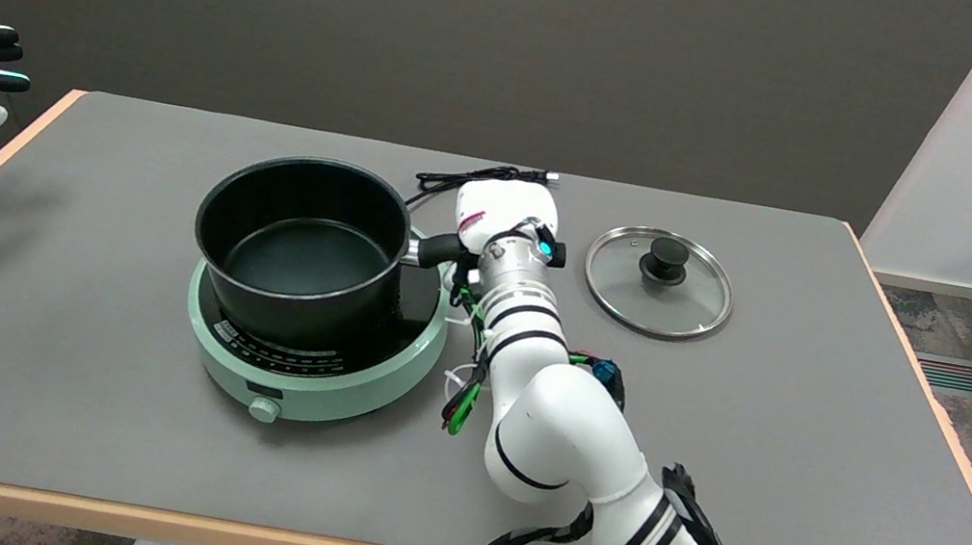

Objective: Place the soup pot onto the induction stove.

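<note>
Your right hand (503,213) grips the soup pot's (302,243) handle, fingers closed around it. The pot sits on the induction stove (313,377).

glass lid (659,282), black cable (472,177), grey table (85,404)

Matt black soup pot (301,251); glossy mint, probably plastic, induction stove (313,382); glass, metal-rimmed lid (658,282).

Right arm (558,430) reaching in from lower right, bent at the elbow; right hand (505,212) back-up, fingers hidden beneath, closed around a handle.
</note>
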Robot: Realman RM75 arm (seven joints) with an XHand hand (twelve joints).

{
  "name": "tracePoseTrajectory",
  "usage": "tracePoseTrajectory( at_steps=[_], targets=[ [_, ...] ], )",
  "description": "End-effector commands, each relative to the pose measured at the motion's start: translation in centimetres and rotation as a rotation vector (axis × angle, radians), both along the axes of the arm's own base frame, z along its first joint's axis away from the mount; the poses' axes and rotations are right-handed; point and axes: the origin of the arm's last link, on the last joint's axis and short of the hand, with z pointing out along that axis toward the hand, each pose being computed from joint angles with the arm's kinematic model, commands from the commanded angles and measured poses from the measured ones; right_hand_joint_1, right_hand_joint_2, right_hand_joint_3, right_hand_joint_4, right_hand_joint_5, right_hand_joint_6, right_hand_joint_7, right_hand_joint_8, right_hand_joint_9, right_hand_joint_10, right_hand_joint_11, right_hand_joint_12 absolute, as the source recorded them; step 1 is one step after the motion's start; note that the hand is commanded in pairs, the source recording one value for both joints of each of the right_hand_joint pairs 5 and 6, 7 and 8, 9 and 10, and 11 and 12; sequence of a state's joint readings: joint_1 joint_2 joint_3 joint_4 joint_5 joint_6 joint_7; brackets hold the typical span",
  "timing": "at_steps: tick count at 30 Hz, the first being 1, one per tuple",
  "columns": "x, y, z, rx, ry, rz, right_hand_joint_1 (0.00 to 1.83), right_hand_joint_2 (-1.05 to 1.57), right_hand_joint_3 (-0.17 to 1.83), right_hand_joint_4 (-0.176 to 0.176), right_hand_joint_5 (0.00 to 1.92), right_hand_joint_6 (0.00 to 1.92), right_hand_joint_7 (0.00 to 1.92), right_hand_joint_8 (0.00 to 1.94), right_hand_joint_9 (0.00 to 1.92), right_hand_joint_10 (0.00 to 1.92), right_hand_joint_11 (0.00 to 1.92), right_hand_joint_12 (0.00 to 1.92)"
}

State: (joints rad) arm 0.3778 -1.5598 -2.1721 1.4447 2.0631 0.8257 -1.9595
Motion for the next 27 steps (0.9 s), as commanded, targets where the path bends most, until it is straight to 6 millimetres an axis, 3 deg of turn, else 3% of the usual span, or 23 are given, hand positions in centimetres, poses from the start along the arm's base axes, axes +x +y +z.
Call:
tracePoseTrajectory(
  at_steps=[1, 3, 7, 10, 13, 27],
  targets=[
    [-0.42, -0.27, -0.10, 0.012, -0.002, -0.015, 0.89, 1.53, 0.58, -0.079, 1.82, 1.82, 1.82, 1.82, 1.82, 1.82, 1.82, 1.82],
    [-0.39, -0.27, -0.12, 0.012, 0.003, -0.013, 0.88, 1.54, 0.56, -0.080, 1.81, 1.81, 1.81, 1.81, 1.81, 1.81, 1.81, 1.81],
    [-0.35, -0.27, -0.04, 0.011, 0.009, -0.011, 0.87, 1.57, 0.46, -0.103, 1.60, 1.60, 1.60, 1.60, 1.60, 1.60, 1.60, 1.60],
    [-0.26, -0.27, 0.10, 0.010, 0.011, -0.007, 0.86, 1.57, 0.50, -0.109, 1.51, 1.51, 1.51, 1.51, 1.51, 1.51, 1.51, 1.51],
    [-0.21, -0.24, 0.20, 0.010, 0.012, -0.005, 0.83, 1.57, 0.69, -0.107, 1.37, 1.37, 1.37, 1.37, 1.37, 1.37, 1.37, 1.37],
    [0.49, -0.07, 0.39, 0.015, 0.015, 0.017, 0.81, 1.57, 0.79, -0.112, 1.37, 1.37, 1.37, 1.37, 1.37, 1.37, 1.37, 1.37]
  ],
)
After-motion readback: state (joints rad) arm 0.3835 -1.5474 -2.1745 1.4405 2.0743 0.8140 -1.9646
